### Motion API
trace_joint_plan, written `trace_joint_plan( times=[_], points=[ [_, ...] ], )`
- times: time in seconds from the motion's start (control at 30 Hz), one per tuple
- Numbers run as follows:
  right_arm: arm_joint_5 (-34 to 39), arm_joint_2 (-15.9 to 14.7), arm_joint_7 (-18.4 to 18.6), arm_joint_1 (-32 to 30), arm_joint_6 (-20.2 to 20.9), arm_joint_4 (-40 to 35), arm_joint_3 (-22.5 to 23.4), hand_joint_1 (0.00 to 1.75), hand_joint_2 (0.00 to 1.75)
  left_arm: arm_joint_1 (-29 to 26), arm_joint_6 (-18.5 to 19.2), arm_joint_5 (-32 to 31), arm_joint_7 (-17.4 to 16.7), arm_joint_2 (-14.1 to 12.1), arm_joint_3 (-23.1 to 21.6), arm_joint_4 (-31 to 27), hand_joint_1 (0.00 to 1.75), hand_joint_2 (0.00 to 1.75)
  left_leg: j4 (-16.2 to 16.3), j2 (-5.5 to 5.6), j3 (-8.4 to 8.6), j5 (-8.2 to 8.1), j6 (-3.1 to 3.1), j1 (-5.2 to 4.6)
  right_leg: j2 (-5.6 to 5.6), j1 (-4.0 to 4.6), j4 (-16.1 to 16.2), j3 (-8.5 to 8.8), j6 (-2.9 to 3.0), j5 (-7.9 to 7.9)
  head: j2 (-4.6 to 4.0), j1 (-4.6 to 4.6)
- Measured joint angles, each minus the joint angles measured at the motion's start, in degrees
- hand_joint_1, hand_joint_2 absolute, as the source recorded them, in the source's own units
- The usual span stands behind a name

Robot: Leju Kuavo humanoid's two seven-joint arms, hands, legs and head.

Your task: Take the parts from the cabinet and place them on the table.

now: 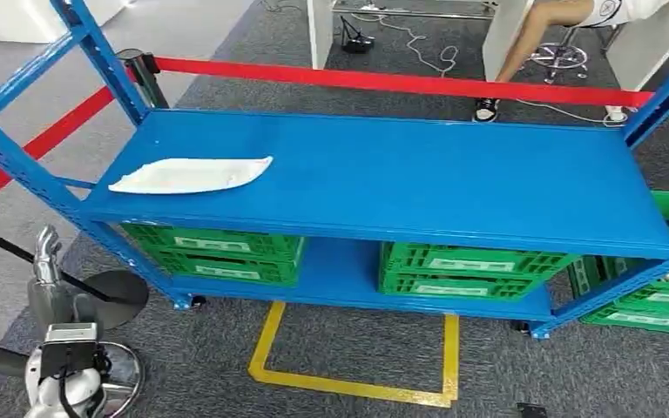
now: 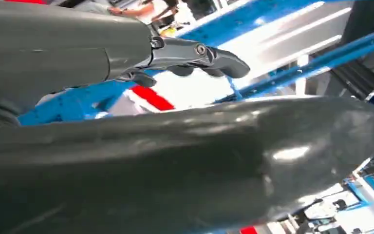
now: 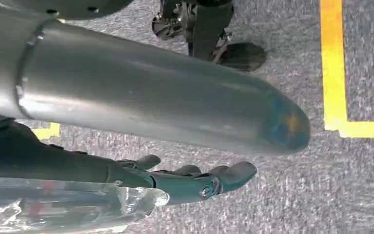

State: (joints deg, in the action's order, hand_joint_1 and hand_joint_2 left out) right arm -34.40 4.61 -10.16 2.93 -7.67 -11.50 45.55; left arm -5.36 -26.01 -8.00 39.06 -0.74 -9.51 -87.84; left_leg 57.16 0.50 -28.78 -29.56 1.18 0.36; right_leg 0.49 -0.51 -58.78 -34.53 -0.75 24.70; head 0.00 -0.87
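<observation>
The left hand point(image 1: 48, 252) is rising at eight o'clock, fingers spread loosely and grasping nothing. A white part point(image 1: 190, 175) is lying at ten o'clock on the blue cabinet point(image 1: 453, 183) shelf. The right hand point(image 3: 175, 180) is hanging over grey carpet, fingers extended; a clear object point(image 3: 63, 207) beside it is blurring whatever it may be grasping, so I cannot tell.

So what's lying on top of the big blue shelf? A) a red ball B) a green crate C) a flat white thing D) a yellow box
C: a flat white part lies on the left end of the blue shelf's top board, while the green crates sit on the level below.
</observation>
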Motion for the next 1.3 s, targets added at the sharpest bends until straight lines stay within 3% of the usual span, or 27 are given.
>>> trace_joint_plan(
  times=[0.03, 0.1, 0.13, 0.17, 0.23, 0.3, 0.33, 0.37, 0.43, 0.5, 0.53, 0.6, 0.63, 0.67, 0.73, 0.8, 0.83, 0.87, 0.97, 1.0, 1.03, 1.07, 1.13, 1.17, 1.2, 1.23, 1.3],
  points=[
    [-0.1, -0.1, 0.1, 0.0, -0.1, 0.0, 0.0, 0.00, 0.00, 0.2, 0.0, 0.0, 0.0, 0.0, 0.0, -0.1, 0.00, 0.00, 2.8, -0.03, -1.46, -1.30, 0.23, -0.02, -0.05, -0.06, 0.0, 0.28, 0.40, 0.26, 0.00, 0.48],
    [-0.2, -0.3, 0.3, 0.0, -0.2, 0.0, 0.0, 0.00, 0.00, -0.1, 0.0, -0.1, 0.0, -0.1, 0.1, -0.1, 0.00, 0.00, 12.7, -0.03, -7.33, -5.23, 0.58, 0.14, -0.06, -0.04, 0.0, 0.64, 0.80, 0.79, 0.00, 0.39],
    [-0.2, -0.3, 0.3, 0.0, -0.3, 0.0, 0.0, 0.00, 0.00, -0.2, 0.0, -0.1, 0.0, -0.1, 0.1, -0.1, 0.00, 0.00, 16.7, -0.03, -10.13, -6.06, 0.65, 0.15, -0.03, -0.02, 0.0, 0.89, 0.85, 1.08, 0.00, 0.37],
    [-0.2, -0.3, 0.4, 0.0, -0.3, 0.0, 0.0, 0.00, 0.00, -0.3, 0.0, -0.2, 0.0, -0.1, 0.1, -0.1, 0.00, 0.00, 17.9, -0.03, -11.65, -5.21, 0.64, 0.15, 0.03, -0.02, 0.0, 1.27, 0.84, 1.38, 0.00, 0.35],
    [-0.3, -0.3, 0.5, -0.2, -0.3, 0.0, 0.0, 0.00, 0.00, -0.4, 0.0, -0.2, 0.0, -0.1, 0.1, -0.1, 0.00, 0.00, 13.2, -0.04, -10.63, 0.23, 0.46, 0.16, 0.17, -0.05, 0.0, 2.44, 0.67, 2.14, 0.00, 0.35],
    [-0.3, -0.3, 0.5, 0.0, -0.3, 0.0, 0.0, 0.00, 0.00, -0.4, 0.0, -0.2, 0.0, -0.1, 0.1, -0.1, 0.00, 0.00, 3.3, -0.10, -7.10, 6.85, 0.15, 0.16, 0.29, -0.15, 0.0, 3.76, 0.21, 3.08, 0.00, 0.41],
    [-0.3, -0.4, 0.5, 0.0, -0.3, 0.0, 0.0, 0.00, 0.00, -0.4, 0.0, -0.2, 0.0, -0.1, 0.1, -0.1, 0.00, 0.00, 1.7, -0.13, -6.20, 6.23, 0.08, -0.07, 0.40, 0.31, -0.2, 3.76, -0.32, 3.67, 0.00, 0.37],
    [-0.3, -0.5, 0.5, 0.1, -0.3, 0.0, 0.0, 0.00, 0.00, -0.3, 0.0, -0.2, 0.0, -0.1, 0.1, -0.2, 0.00, 0.00, 0.6, -0.10, -5.70, 5.47, -0.46, 0.04, 0.47, 0.31, -0.1, 3.52, -0.62, 3.87, 0.00, 0.55],
    [-0.4, -0.5, 0.7, 0.0, -0.3, 0.0, 0.0, 0.00, 0.00, -0.5, 0.0, -0.2, 0.0, -0.1, 0.1, -0.2, 0.00, 0.00, 0.7, 0.07, -5.83, 5.08, -1.09, -0.18, 0.35, 0.20, 0.7, 3.69, -1.21, 3.99, 0.00, 0.22],
    [-0.7, -0.6, 1.2, 0.1, -0.4, -0.2, 0.0, 0.00, 0.00, -0.5, 0.0, -0.2, 0.0, -0.1, 0.1, -0.4, 0.00, 0.00, 0.1, 0.12, -5.12, 5.06, -1.82, 0.30, 0.13, 0.16, 0.1, 4.03, -1.97, 4.50, 0.00, 0.11],
    [-0.9, -0.5, 1.5, 0.1, -0.4, -0.2, 0.0, 0.00, 0.00, -0.5, 0.0, -0.2, 0.0, -0.1, 0.2, -0.5, 0.00, 0.00, 0.1, 0.09, -4.81, 4.78, -2.24, 0.31, -0.05, 0.18, -2.2, 3.03, -2.20, 5.65, 0.00, -0.22],
    [-1.0, -0.5, 2.3, 0.1, -0.6, -0.2, 0.0, 0.00, 0.00, -0.6, 0.0, -0.2, 0.0, 0.0, 0.2, -0.6, 0.00, 0.00, 0.1, -0.01, -4.32, 4.23, -2.70, 0.15, -0.06, 0.01, -11.6, -2.19, -2.49, 9.78, 0.00, -0.18],
    [-1.1, -0.5, 3.0, 0.0, -0.8, -0.2, 0.0, 0.00, 0.00, -0.6, 0.0, -0.2, 0.0, 0.0, 0.2, -0.6, 0.00, 0.00, 0.1, 0.00, -4.06, 3.94, -2.75, 0.11, -0.05, 0.04, -15.8, -4.85, -2.58, 10.88, 0.00, -0.22],
    [-1.2, -0.5, 3.7, -0.1, -0.8, -0.2, 0.0, 0.00, 0.00, -0.7, 0.0, -0.2, 0.0, 0.0, 0.2, -0.6, 0.00, 0.00, 0.1, 0.03, -3.70, 3.61, -2.76, 0.09, -0.05, 0.03, -18.1, -6.75, -2.60, 10.79, 0.00, -0.22],
    [-1.2, -0.5, 4.5, -0.2, -0.8, -0.2, 0.0, 0.00, 0.00, -0.7, 0.1, -0.2, 0.0, 0.0, 0.2, -0.6, 0.00, 0.00, 0.1, 0.20, -2.54, 2.77, -2.64, 0.10, -0.06, 0.02, -14.1, -6.37, -2.51, 6.04, 0.00, -0.26],
    [-1.3, -0.5, 4.7, -0.2, -0.8, -0.2, 0.0, 0.00, 0.00, -0.7, 0.1, -0.2, 0.0, 0.1, 0.2, -0.6, 0.00, 0.00, 0.1, 0.21, -0.92, 1.70, -2.23, 0.17, -0.09, 0.01, -4.1, -2.65, -2.26, -0.55, 0.00, -0.24],
    [-1.4, -0.5, 4.9, -0.2, -0.8, -0.1, 0.0, 0.00, 0.00, -0.6, 0.1, -0.2, 0.0, 0.1, 0.3, -0.6, 0.00, 0.00, 0.1, 0.21, -0.63, 1.18, -1.86, -0.08, -0.14, 0.15, -1.6, -1.63, -2.17, -1.10, 0.00, -0.26],
    [-1.4, -0.5, 5.1, -0.1, -0.9, -0.2, 0.0, 0.00, 0.00, -0.6, 0.1, -0.2, 0.0, 0.1, 0.3, -0.6, 0.00, 0.00, 0.4, 0.30, -0.59, 0.77, -1.51, -0.34, 0.04, 0.11, -0.7, -0.57, -1.72, -0.45, 0.00, -0.27],
    [-1.6, -0.5, 5.4, -0.1, -0.9, -0.2, 0.1, 0.00, 0.00, -0.6, 0.1, -0.2, 0.0, 0.1, 0.3, -0.6, 0.00, 0.00, -0.3, 0.29, -0.31, 0.76, -0.96, -0.15, 0.07, 0.37, -0.9, -0.89, -0.83, -0.17, 0.00, 0.02],
    [-1.7, -0.5, 5.8, -0.1, -0.9, -0.2, 0.1, 0.00, 0.00, -0.7, 0.1, -0.2, 0.0, 0.2, 0.2, -0.8, 0.00, 0.00, -0.2, 0.20, -0.16, 0.23, -0.48, -0.13, 0.07, -0.03, -0.4, -0.38, -0.38, -0.19, 0.02, 0.04],
    [-1.8, -0.5, 6.0, -0.1, -0.9, -0.2, 0.1, 0.00, 0.00, -0.6, 0.0, -0.2, 0.0, 0.2, 0.2, -0.9, 0.00, 0.00, 1.4, 0.10, -0.72, -0.42, -0.18, -0.18, 0.05, -0.10, -0.2, 0.04, -0.01, 0.05, 0.00, 0.31],
    [-1.9, -0.6, 6.4, -0.1, -0.9, -0.2, 0.1, 0.00, 0.00, -0.4, 0.0, -0.2, 0.0, 0.2, 0.2, -0.9, 0.00, 0.00, 4.9, 0.10, -2.59, -2.04, 0.05, -0.17, -0.01, -0.14, -0.1, 0.34, 0.26, 0.23, 0.00, 0.50],
    [-1.9, -0.7, 6.7, -0.1, -0.9, -0.2, 0.1, 0.00, 0.00, -0.7, -0.2, -0.3, 0.0, 0.3, 0.2, -0.9, 0.00, 0.00, 14.6, 0.10, -8.48, -5.42, 0.31, 0.00, -0.04, -0.13, -0.1, 0.67, 0.68, 0.71, 0.00, 0.48],
    [-1.9, -0.7, 6.8, -0.1, -0.9, -0.2, 0.1, 0.00, 0.00, -0.8, -0.3, -0.5, 0.0, 0.3, 0.2, -0.9, 0.00, 0.00, 17.8, 0.10, -10.89, -5.81, 0.37, 0.04, -0.01, -0.12, -0.1, 0.90, 0.77, 0.93, 0.00, 0.50],
    [-1.9, -0.7, 6.9, -0.1, -0.9, -0.2, 0.1, 0.00, 0.00, -0.9, -0.4, -0.5, 0.0, 0.3, 0.2, -0.9, 0.00, 0.00, 18.1, 0.10, -11.84, -4.63, 0.37, 0.07, 0.04, -0.13, -0.1, 1.23, 0.74, 1.17, 0.00, 0.46],
    [-1.9, -0.7, 6.9, -0.3, -0.8, -0.2, 0.1, 0.00, 0.00, -0.9, -0.4, -0.5, 0.0, 0.4, 0.1, -0.9, 0.00, 0.00, 16.1, 0.09, -11.53, -2.00, 0.32, 0.11, 0.10, -0.15, -0.1, 1.72, 0.63, 1.51, 0.00, 0.48],
    [-2.0, -0.7, 7.0, -0.3, -0.7, -0.2, 0.1, 0.00, 0.00, -0.9, -0.4, -0.5, 0.0, 0.4, 0.1, -0.9, 0.00, 0.00, 7.1, 0.04, -8.16, 4.57, 0.15, 0.18, 0.24, -0.28, -0.1, 2.90, 0.28, 2.22, 0.00, 0.46]
  ],
)
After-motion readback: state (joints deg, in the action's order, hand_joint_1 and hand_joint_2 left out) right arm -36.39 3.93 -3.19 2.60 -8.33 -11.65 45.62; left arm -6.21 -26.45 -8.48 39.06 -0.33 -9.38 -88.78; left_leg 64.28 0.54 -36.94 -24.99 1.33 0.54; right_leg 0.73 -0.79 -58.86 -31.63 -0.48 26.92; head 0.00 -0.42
